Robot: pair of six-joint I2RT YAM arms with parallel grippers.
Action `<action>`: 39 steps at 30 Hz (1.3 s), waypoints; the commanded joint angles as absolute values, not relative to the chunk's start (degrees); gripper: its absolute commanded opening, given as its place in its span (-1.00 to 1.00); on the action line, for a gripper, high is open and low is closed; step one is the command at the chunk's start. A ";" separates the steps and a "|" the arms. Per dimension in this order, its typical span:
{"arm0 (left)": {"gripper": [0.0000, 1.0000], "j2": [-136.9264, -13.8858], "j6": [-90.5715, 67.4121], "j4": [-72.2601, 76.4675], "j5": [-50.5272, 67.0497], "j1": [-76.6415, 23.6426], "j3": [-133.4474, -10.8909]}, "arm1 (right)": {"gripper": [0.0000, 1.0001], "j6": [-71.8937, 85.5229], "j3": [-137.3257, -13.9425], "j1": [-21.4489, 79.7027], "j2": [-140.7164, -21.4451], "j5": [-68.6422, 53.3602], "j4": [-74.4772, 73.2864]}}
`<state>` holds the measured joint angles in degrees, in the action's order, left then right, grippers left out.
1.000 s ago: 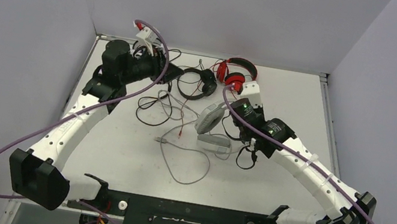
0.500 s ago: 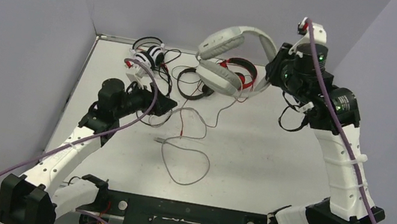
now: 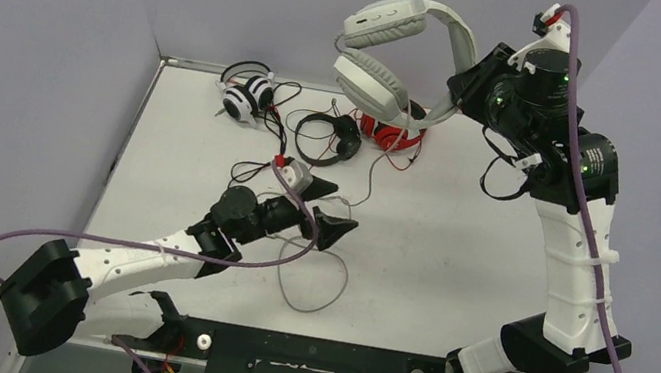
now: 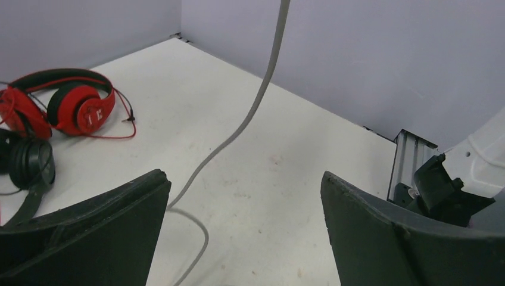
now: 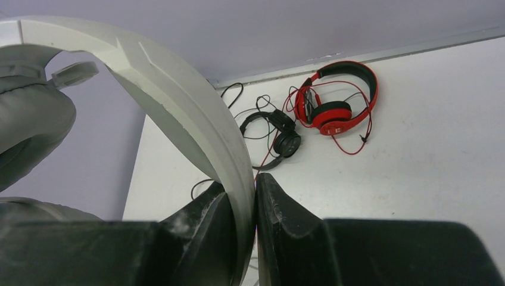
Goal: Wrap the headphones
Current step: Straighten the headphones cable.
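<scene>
Top external, grey headphones [image 3: 372, 80] aloft, clamped in right tool [image 3: 464, 79]

A flat white rectangular tabletop [image 3: 456, 258] with a thin metal rim carries three headsets in a row near its far edge. White-and-black over-ear headphones [image 3: 242, 97] lie toward the far left corner. All-black over-ear headphones [image 3: 322, 138] lie just to their right, and red-and-black over-ear headphones [image 3: 387, 136] lie beside those. A thin light grey cable [image 4: 271, 59] loops across the near middle of the surface.
</scene>
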<state>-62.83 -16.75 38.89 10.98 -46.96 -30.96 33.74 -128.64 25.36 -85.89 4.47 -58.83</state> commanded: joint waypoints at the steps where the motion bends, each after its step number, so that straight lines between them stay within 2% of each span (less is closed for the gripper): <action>1: 0.95 -70.05 -7.81 47.93 8.34 -49.25 -38.48 | -1.00 38.78 -128.98 24.41 -85.08 0.45 -51.76; 7: 0.94 -83.10 -6.43 48.32 3.15 -49.75 -47.83 | -1.00 40.44 -127.61 23.44 -83.93 0.44 -50.20; 9: 0.84 -87.74 -6.15 47.27 3.64 -49.71 -51.85 | -1.00 41.01 -127.42 22.81 -83.47 0.44 -49.50; 12: 0.63 -94.50 -8.80 42.75 -1.89 -49.20 -55.98 | -1.00 42.00 -129.71 20.55 -83.37 0.44 -48.92; 15: 0.25 -97.44 -17.08 42.28 -7.46 -43.88 -54.02 | -1.00 42.56 -134.77 17.81 -82.82 2.99 -48.46; 16: 0.05 -97.16 -20.56 43.00 -7.55 -41.28 -52.12 | -1.00 42.39 -135.82 17.30 -82.16 5.22 -48.06; 18: -0.12 -95.20 -24.72 42.99 -7.23 -35.76 -48.56 | -1.00 41.35 -135.99 17.22 -79.77 11.25 -46.43; 21: -0.11 -89.95 -21.61 34.35 -13.99 -29.58 -45.70 | -1.00 38.80 -133.91 17.43 -74.85 21.71 -43.50; 25: 0.20 -82.19 -19.25 20.81 -26.55 -21.57 -45.60 | -1.00 34.16 -132.50 20.94 -72.04 34.87 -42.35; 30: 0.47 -70.66 -23.00 15.03 -29.63 -6.68 -41.60 | -1.00 25.19 -125.38 39.35 -67.56 57.02 -33.79; 34: 0.52 -66.21 -28.27 10.28 -28.60 6.39 -42.34 | -1.00 5.60 -112.24 56.48 -60.02 74.31 -9.31; 37: 0.41 -64.81 -33.86 7.18 -24.19 16.86 -43.13 | -1.00 -24.66 -99.89 67.47 -54.36 80.97 28.64; 38: 0.36 -64.81 -35.04 7.07 -20.33 20.34 -43.39 | -1.00 -30.35 -98.67 70.21 -53.69 81.61 36.05; 39: 0.33 -65.20 -35.42 6.93 -17.83 23.18 -44.05 | -1.00 -32.00 -98.91 72.00 -53.59 82.24 35.86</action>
<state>-65.67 -28.86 11.77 -25.30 14.15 -42.09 -2.85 -102.48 63.86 -56.03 70.30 -4.25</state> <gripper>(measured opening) 0.693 0.167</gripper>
